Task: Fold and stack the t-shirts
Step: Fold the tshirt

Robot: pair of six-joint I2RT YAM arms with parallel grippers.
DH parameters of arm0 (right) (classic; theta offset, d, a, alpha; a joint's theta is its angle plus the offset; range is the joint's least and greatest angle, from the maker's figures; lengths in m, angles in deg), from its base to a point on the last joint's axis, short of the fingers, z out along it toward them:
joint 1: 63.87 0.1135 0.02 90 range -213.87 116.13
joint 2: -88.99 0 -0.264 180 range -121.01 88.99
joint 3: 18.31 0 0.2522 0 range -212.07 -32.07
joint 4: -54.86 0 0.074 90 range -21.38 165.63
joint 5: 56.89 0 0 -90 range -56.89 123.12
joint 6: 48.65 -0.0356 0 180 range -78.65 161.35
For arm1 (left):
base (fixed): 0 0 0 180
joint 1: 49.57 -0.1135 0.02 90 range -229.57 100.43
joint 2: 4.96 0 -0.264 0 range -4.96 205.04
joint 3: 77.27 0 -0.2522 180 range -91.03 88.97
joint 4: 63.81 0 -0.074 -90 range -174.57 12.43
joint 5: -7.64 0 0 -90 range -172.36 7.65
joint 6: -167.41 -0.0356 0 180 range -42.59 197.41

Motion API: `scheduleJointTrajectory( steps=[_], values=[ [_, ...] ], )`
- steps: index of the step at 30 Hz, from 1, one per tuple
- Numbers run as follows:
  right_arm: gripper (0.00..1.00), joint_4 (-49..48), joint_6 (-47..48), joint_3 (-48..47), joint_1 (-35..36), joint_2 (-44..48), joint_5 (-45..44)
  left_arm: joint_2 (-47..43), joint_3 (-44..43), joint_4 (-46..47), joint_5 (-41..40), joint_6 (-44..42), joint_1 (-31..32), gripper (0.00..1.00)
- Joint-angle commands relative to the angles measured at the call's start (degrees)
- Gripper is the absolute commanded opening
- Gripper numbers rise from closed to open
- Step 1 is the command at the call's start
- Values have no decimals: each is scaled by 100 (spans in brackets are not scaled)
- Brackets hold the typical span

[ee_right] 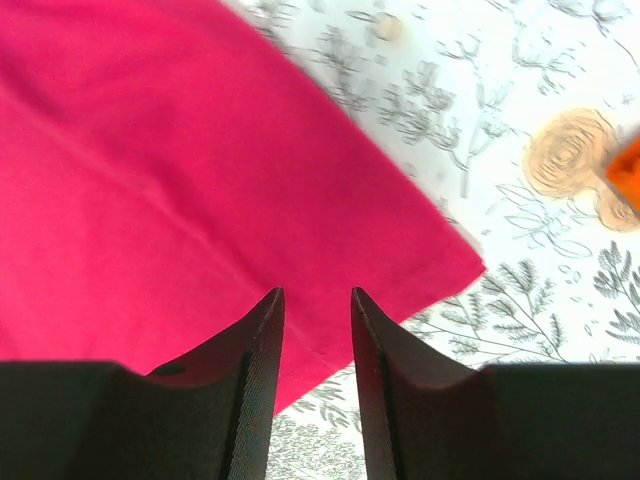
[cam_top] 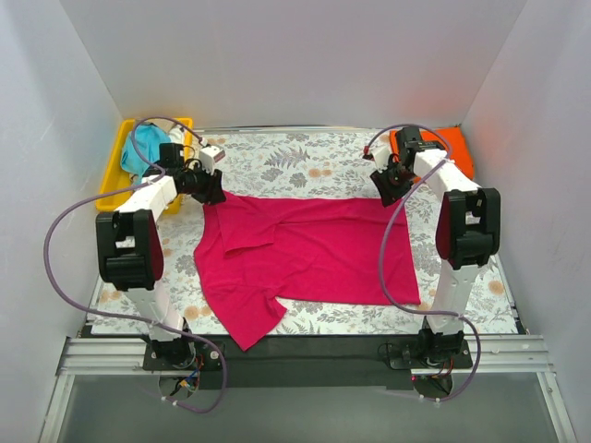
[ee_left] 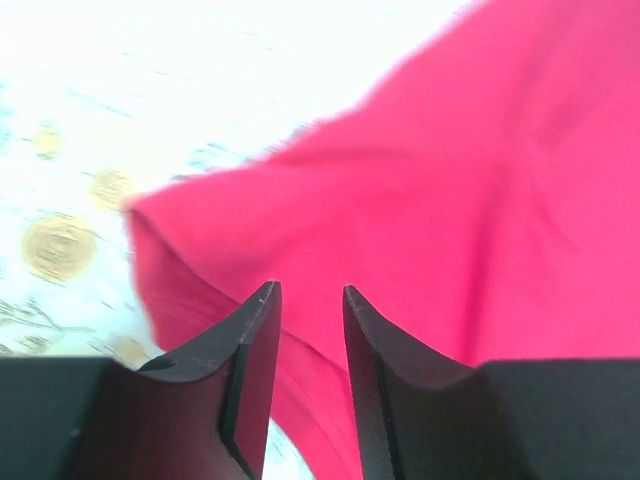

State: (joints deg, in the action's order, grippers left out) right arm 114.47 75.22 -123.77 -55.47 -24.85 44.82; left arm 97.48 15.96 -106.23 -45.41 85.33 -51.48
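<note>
Left hand and right hand hover over the far corners of the pink t-shirt.
Each hand's fingers are a little apart and hold nothing. The shirt lies spread flat on the surface right below them, so I think both corners can be pinched at once to start a fold.
</note>
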Motion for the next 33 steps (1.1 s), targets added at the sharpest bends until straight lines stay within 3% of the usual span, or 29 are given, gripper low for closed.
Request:
scheduleJointTrajectory(
  steps=[1, 8, 14, 22, 33],
  values=[
    [33, 83, -319, -339, -110, -313, -133, 478, -301, 1046, -697, 1271, 7, 30],
    [31, -5, -495, -489, -181, -806, -309, 936, -266, 1864, -1496, 1738, 94, 28],
    [30, -32, -627, -498, -199, -1140, -774, 1340, -424, 1628, -2569, 1836, 103, 19],
    [31, -41, -688, -524, -216, -1219, -837, 1305, -73, 1372, -3062, 1932, 95, 15],
    [34, -32, -645, -1877, -199, -2107, -915, 2342, -1679, 1109, -3194, 2178, 95, 15]
  ],
)
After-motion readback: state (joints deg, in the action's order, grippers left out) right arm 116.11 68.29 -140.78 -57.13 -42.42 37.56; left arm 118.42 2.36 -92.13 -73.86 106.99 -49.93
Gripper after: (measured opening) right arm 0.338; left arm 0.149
